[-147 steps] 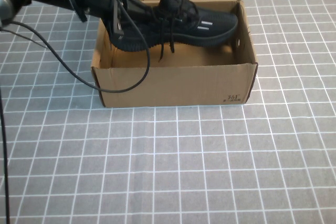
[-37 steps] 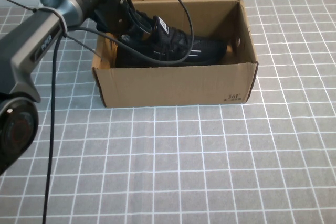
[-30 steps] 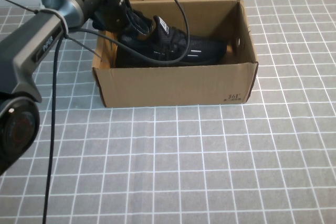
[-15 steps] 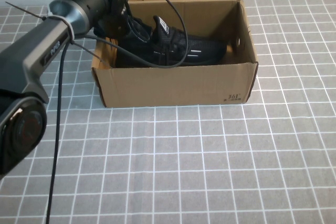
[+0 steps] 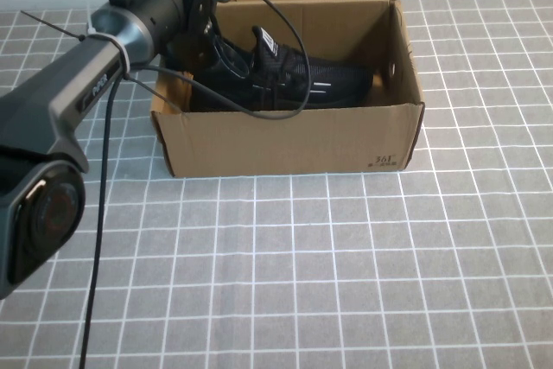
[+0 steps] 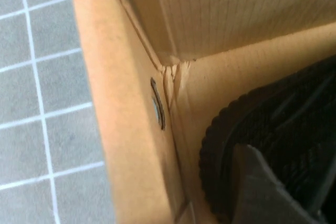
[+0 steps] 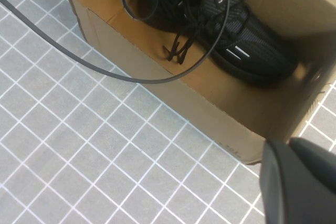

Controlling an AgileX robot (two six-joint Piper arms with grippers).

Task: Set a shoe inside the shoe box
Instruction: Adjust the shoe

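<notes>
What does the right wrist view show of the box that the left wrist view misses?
Only the right wrist view shows most of the shoe with laces and tongue tab, the shoe box front wall, and the right gripper, which hangs beyond the box's far right corner. Only the left wrist view shows an inner corner with a side hole and the left gripper at the heel. Both show the shoe lying inside the box.
</notes>
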